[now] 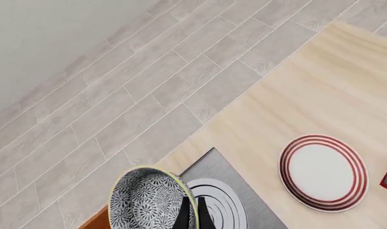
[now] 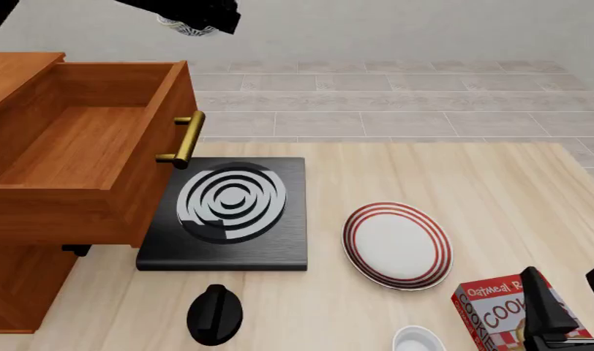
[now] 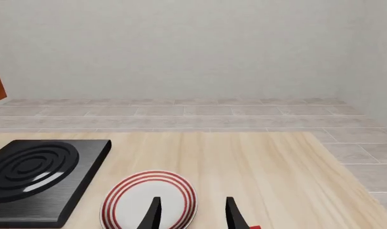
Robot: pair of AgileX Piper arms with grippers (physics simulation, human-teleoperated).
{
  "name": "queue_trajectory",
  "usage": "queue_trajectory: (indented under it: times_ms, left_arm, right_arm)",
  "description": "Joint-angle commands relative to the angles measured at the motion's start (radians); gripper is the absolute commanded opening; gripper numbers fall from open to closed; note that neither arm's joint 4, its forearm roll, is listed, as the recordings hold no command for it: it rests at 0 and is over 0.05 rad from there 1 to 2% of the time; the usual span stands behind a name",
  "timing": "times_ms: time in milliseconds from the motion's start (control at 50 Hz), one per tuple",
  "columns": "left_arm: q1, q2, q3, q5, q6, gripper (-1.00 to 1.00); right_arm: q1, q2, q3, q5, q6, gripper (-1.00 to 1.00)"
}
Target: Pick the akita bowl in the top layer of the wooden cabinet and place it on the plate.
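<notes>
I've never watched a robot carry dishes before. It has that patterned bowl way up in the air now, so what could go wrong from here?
The left gripper seems to pinch only the akita bowl's rim, so the bowl could slip or swing and fall from that height. The bowl hangs over the stove, not the plate, so an early release would land it wrong. The cookie box and the right gripper sit near the plate and might be bumped.

The black-and-white patterned akita bowl [image 2: 189, 26] is mostly hidden behind the left arm; the red cookie box [image 2: 502, 311] is cut off.
</notes>
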Motion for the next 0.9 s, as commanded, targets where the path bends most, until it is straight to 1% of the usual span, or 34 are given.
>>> queue_trajectory:
  times_ms: [20,140,260,400,700,900]
  left_arm:
    - [-0.056,0.012,-0.009,-0.022,0.003,-1.0]
    - [-0.08,0.023,-0.019,-0.029,0.004,-1.0]
    - [-0.1,0.034,0.004,-0.062,0.005,-1.0]
    - [-0.119,0.054,-0.014,-0.064,-0.005,-1.0]
    - [-0.167,0.079,0.002,-0.097,-0.012,-1.0]
    - [-0.2,0.088,0.03,-0.124,-0.015,-1.0]
  right_arm:
    - [-0.001,0.0,0.001,-0.001,0.002,1.0]
    - [0.0,0.001,0.002,-0.001,0.002,1.0]
    - [0.001,0.0,0.001,-0.001,0.0,1.0]
    - [0.002,0.0,0.0,0.0,0.0,1.0]
    - [0.003,0.0,-0.001,0.0,-0.002,1.0]
    - [0.002,0.002,-0.003,0.0,0.001,1.0]
